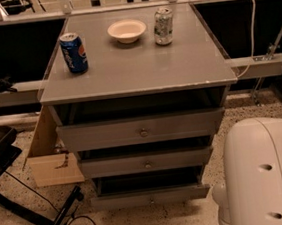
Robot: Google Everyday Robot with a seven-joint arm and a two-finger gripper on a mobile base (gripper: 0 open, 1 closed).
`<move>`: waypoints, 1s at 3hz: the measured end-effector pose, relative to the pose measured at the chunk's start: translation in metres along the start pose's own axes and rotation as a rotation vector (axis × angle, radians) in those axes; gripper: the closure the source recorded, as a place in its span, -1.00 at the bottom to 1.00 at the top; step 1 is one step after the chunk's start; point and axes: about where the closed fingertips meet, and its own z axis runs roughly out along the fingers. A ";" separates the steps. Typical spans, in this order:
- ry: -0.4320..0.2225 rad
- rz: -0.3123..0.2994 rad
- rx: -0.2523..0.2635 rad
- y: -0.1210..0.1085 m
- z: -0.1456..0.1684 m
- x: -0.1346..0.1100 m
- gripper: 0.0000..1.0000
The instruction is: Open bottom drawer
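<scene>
Lying under the counter's (137, 77) front edge, the bottom drawer (150, 197) sits left of the arm (265, 172); the gripper is hidden, its state unknown.

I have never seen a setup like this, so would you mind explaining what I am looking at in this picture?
This is a single camera view looking down at a grey cabinet; where the camera is mounted is not known. The big white shape at lower right is the robot's arm. Its grasping tool is out of view, so nothing can be seen held. On the cabinet top stand a blue can, a white bowl and a silver can. Below are three drawers. The bottom drawer, the slimmest, is the one to be opened, and a dark gap shows above its front. A cardboard box sits on the floor to the left.
</scene>
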 end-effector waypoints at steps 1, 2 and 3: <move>0.003 -0.008 -0.001 -0.005 0.000 -0.006 0.46; -0.082 -0.101 0.171 -0.041 -0.028 -0.059 -0.01; -0.204 -0.225 0.353 -0.084 -0.065 -0.131 -0.63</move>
